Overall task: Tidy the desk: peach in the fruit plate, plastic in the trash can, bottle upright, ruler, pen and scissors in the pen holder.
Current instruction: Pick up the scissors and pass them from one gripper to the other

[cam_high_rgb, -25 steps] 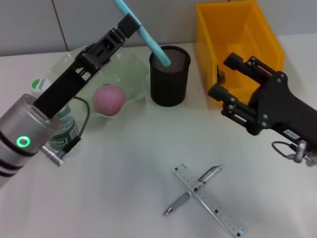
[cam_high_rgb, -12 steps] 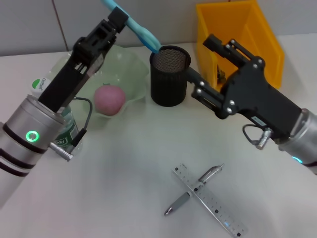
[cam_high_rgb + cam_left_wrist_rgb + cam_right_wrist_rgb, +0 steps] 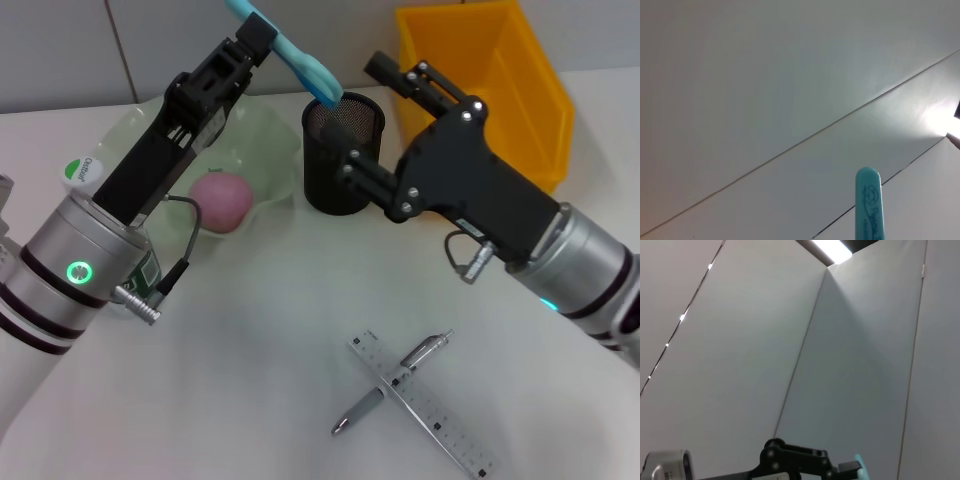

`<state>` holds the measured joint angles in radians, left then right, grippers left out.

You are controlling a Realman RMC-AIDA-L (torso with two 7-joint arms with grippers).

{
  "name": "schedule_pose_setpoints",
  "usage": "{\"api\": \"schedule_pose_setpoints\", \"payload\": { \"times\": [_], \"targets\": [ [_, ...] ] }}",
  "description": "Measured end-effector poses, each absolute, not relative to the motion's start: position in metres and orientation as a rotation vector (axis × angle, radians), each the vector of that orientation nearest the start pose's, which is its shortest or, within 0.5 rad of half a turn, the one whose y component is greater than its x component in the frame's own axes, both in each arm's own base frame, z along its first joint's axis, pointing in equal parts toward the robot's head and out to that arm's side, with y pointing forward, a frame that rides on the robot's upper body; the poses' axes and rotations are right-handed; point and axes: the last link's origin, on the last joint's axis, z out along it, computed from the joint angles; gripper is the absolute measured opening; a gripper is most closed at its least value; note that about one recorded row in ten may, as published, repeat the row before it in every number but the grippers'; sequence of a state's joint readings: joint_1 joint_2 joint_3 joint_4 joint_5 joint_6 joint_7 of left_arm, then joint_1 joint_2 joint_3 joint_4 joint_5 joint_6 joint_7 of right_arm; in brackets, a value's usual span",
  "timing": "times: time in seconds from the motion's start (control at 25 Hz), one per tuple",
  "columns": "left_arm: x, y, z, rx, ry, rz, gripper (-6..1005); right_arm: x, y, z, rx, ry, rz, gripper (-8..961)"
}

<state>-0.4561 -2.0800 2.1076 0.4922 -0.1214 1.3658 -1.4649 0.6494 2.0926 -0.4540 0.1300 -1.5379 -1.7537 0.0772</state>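
While left tool grips toothbrush tilted, tip toward right tool for handover, right tool hovers open, empty, beside holder, about to take the toothbrush.

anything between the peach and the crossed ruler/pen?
Head view: nothing. Between the peach in the fruit plate and the ruler with the pen lying across it, there is only bare desk.
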Motion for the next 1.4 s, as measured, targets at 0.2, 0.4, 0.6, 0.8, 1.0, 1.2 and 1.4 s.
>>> {"api": "schedule_pose_setpoints", "payload": {
  "times": [0.2,0.4,0.6,0.8,1.0,1.2,1.4],
  "targets": [
    [-0.174,0.321,-0.048,-1.955,-1.382,-1.948,225,0.194,0.302,-0.052,-1.971,-0.232,1.207,651],
    [-0.174,0.32,-0.05,-1.955,-1.39,-1.943,225,0.19,0.304,-0.054,-1.95,-0.251,1.191,651],
    [-0.174,0.319,-0.052,-1.962,-1.397,-1.936,225,0.188,0.307,-0.056,-1.954,-0.245,1.185,650],
    [-0.175,0.318,-0.052,-1.964,-1.399,-1.933,225,0.187,0.308,-0.057,-1.961,-0.244,1.178,649],
    [-0.174,0.318,-0.052,-1.964,-1.399,-1.936,225,0.186,0.31,-0.059,-1.968,-0.243,1.17,639],
    [-0.174,0.318,-0.052,-1.963,-1.399,-1.938,224,0.186,0.311,-0.059,-1.971,-0.245,1.168,580],
    [-0.174,0.318,-0.052,-1.96,-1.4,-1.937,223,0.184,0.311,-0.06,-1.972,-0.246,1.174,394]
  ]
}}
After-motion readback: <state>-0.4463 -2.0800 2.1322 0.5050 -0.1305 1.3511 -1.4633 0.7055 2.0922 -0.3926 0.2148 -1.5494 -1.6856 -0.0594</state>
